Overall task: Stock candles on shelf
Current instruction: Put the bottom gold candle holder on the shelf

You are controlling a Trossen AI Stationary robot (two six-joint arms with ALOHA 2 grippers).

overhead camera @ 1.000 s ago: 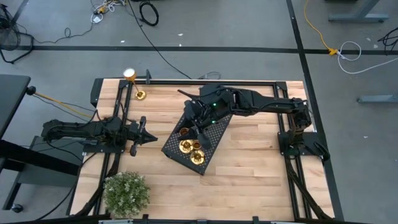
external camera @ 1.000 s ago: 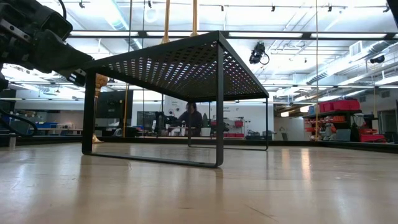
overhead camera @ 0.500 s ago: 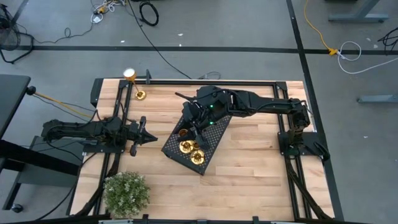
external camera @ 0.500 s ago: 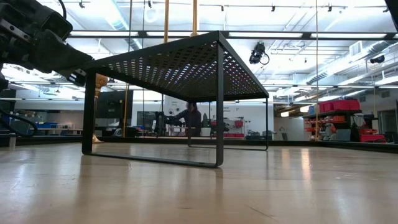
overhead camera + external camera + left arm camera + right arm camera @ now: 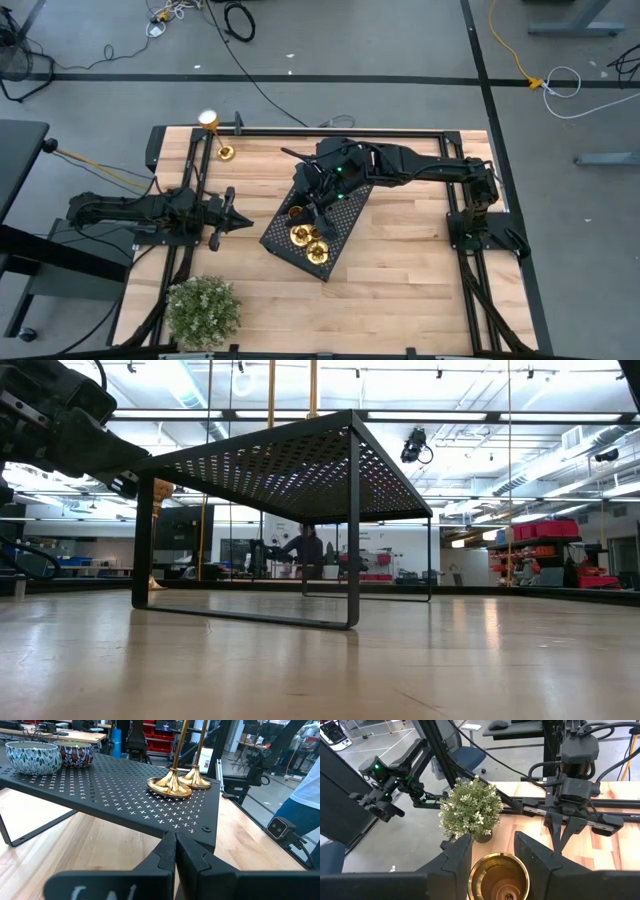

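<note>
The black perforated shelf (image 5: pixel 312 222) stands slantwise at the table's middle. Two gold candles stand on its near part by their round bases (image 5: pixel 299 235) (image 5: pixel 318 250); the left wrist view shows both bases (image 5: pixel 170 786) (image 5: pixel 195 781). A third candle (image 5: pixel 225 152) stands on the table at the far left. My right gripper (image 5: pixel 312 205) is above the shelf, and its fingers hold one candle by its gold cup top (image 5: pixel 499 877). My left gripper (image 5: pixel 240 220) is shut and empty, just left of the shelf.
Two patterned bowls (image 5: pixel 32 756) (image 5: pixel 76 752) stand on the shelf's far part. A bushy green plant (image 5: pixel 203 310) stands at the table's near left corner. A black frame rail runs along the table's far edge (image 5: pixel 340 132). People show in the room behind.
My right gripper has kept almost still over the shelf. One candle on the shelf has shifted slightly.
</note>
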